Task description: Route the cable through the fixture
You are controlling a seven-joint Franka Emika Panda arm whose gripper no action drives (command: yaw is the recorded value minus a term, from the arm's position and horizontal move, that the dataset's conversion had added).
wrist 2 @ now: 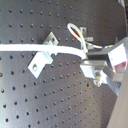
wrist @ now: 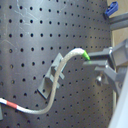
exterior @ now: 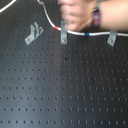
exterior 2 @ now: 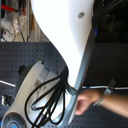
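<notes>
In the first exterior view a human hand [exterior: 75, 17] presses on the cable [exterior: 97, 34] at the middle narrow clip [exterior: 64, 34], likely to seat or steady it there. The cable runs along the far edge of the perforated surface [exterior: 65, 85], its red band [exterior: 59, 26] and blue band [exterior: 86, 35] either side of that clip, then on to a second narrow clip [exterior: 112, 38]. The fixture [exterior: 34, 32] — the wider two-tab bracket — stands apart toward the first exterior view's left, with no cable in it, so the routing looks undone.

In the first wrist view the claw [wrist: 92, 64] seems to grip the cable's green-tipped end [wrist: 85, 55], fingers close together — though the contact is blurred. The cord arcs from there past the bracket below, seemingly slack.
</notes>
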